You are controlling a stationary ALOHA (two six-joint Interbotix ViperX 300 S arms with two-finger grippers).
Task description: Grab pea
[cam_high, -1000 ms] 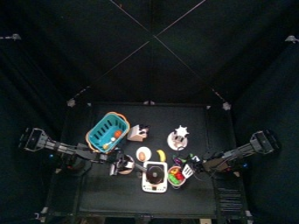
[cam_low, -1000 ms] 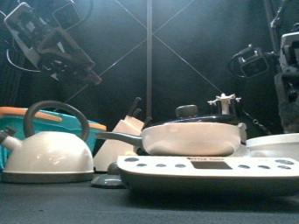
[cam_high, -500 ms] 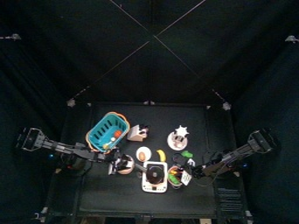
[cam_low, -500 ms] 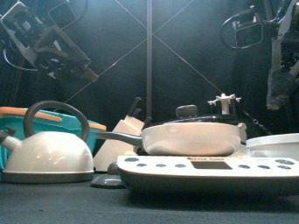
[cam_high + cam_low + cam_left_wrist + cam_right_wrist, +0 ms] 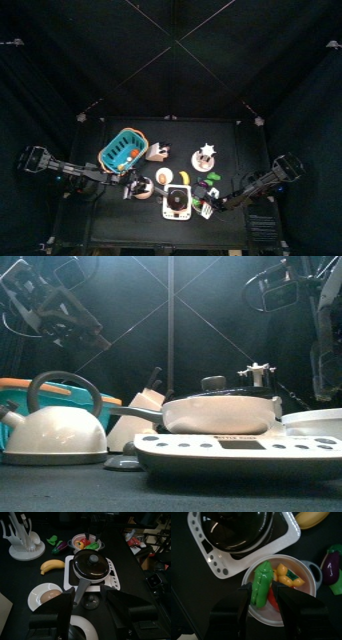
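"Did it grab the pea pod yet?"

"No. It lies in the white bowl, middle of the picture. The right gripper hangs right over it, jaws apart, holding nothing."

"And the left gripper?"

"Wide apart too, resting near the pot."

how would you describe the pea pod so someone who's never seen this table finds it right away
Start at the black-lidded white pot sitting on the white stove. Right beside the stove is a white bowl of toy food, and the pea pod lies in it on the pot's side. It is the one long, bumpy, bright green piece, while the pieces beside it are orange, yellow and red.
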